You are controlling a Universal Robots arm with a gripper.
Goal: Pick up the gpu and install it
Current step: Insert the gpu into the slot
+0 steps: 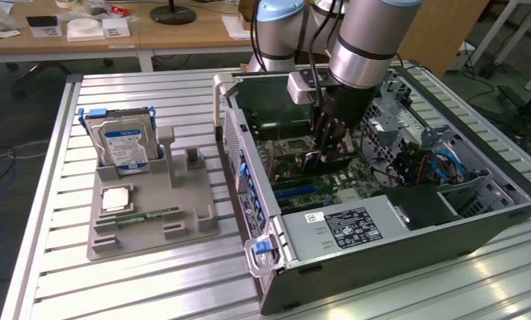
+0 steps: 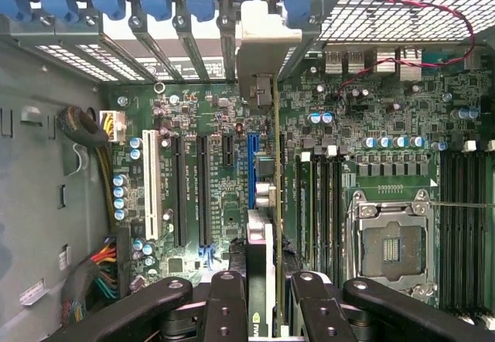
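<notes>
1. The counter (image 1: 158, 287) is showing ribbed bare metal, gleaming softly.
2. The tray (image 1: 150, 237) is looking like matt grey plastic.
3. The graphics card (image 2: 259, 48) is showing a dull silvery metal bracket.
4. The hand (image 2: 267, 303) is looking matt black.

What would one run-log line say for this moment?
fingers: shut on gpu | gpu: upright, over motherboard | place: inside open computer case

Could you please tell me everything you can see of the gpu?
The gpu is a thin card seen edge-on, with a silvery metal end bracket at its far end. It stands on edge over the motherboard, near the blue slot, gripped by the pincer. Whether it is seated cannot be told.
</notes>
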